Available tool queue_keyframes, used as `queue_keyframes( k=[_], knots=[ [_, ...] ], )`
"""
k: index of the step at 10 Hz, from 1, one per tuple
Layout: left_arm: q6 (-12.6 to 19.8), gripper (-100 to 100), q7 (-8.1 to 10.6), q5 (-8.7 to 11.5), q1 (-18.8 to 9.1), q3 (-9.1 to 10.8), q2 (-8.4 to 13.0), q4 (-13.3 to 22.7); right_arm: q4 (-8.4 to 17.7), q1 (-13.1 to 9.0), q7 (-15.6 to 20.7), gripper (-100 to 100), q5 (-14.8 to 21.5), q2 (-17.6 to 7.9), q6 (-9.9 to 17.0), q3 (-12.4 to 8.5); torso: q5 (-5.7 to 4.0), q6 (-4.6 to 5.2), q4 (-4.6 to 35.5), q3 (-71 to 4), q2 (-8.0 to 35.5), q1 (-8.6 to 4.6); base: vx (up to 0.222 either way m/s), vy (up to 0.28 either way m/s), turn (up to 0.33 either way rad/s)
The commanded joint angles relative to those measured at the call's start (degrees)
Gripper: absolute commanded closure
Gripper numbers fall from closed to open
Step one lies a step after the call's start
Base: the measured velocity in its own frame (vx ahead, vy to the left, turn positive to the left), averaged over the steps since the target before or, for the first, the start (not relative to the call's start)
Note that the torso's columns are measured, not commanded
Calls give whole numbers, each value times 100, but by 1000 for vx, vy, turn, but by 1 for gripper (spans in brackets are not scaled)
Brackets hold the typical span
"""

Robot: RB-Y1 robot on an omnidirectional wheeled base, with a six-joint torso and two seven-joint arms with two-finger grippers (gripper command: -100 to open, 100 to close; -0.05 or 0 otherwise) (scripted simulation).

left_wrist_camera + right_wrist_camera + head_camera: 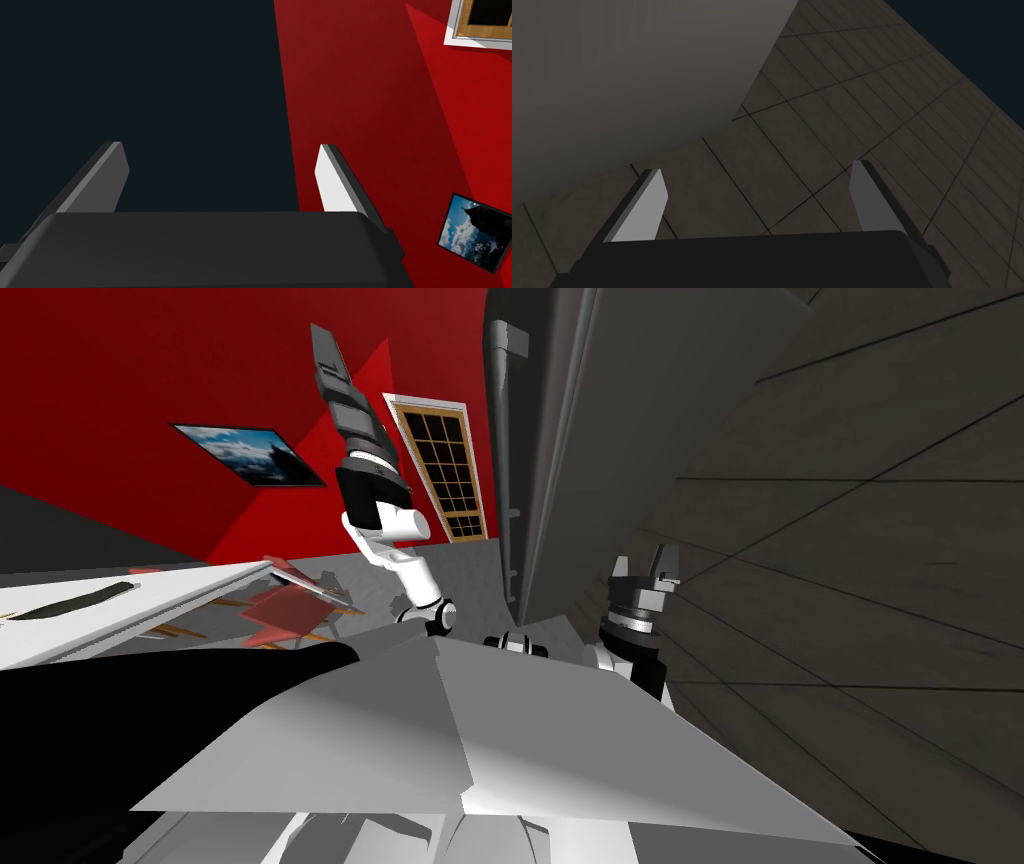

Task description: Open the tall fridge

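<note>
Pointing up at the left, the left gripper (325, 343) hangs spread and empty — raised to go for the fridge's door, I judge — while the tall dark fridge (560, 418) stands centre, its handle (505, 408) untouched, and the right gripper (645, 563), also spread and empty, sits low beside its flank

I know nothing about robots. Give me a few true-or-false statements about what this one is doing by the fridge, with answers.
1. The fridge is dark grey. True.
2. The left tool is open and empty. True.
3. The right tool grips the fridge's handle. False: it is open, holding nothing.
4. The framed picture hangs on a blue wall. False: the wall is red.
</note>
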Motion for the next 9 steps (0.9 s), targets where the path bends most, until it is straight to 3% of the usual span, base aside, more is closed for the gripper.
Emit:
queue_keyframes(
  k=[1, 2, 3, 5, 6, 7, 8, 9],
  knots=[
    [308, -100, -107, -60, -452, 201, 8, 97, 0, 1, 0, 0, 0, 0, 0, 0, -1, -5, 1, 1, 0, -10, 18, -98, 80],
    [308, -100, -107, -60, -484, 201, 8, 97, 0, 0, 0, 0, 0, 0, 0, 0, -6, 1, -1, -3, -6, -21, 20, -54, -22],
    [578, -100, -209, -120, -711, 396, 21, 197, 0, 0, 0, 0, 0, 0, 0, 0, -4, 1, -3, -6, -11, -13, 45, -96, 124],
    [618, -100, -209, -120, -903, 396, 21, 197, 0, 0, 0, 0, 0, 0, 0, 0, -9, 1, -4, -9, -14, -28, 22, -86, 43],
    [882, -100, -309, -184, -1122, 588, 32, 303, 0, 0, 0, 0, 0, 0, 0, 0, -4, 0, -1, -1, -2, -10, 4, -91, 136],
    [929, -100, -309, -184, -1281, 588, 32, 303, 0, 1, 0, 0, 0, 0, 0, 0, -3, -4, 1, 0, 0, -17, 23, -104, 84],
    [1128, -100, -408, -250, -1468, 777, 40, 415, 0, 0, 0, 0, 0, 0, 0, 0, -7, 1, -1, -4, -7, -23, 44, -151, 126],
    [1238, -100, -408, -250, -1666, 777, 40, 415, 0, 1, 0, 0, 0, 1, 0, 1, -10, -2, -4, -10, -16, -37, 39, -143, 68]
  ],
)
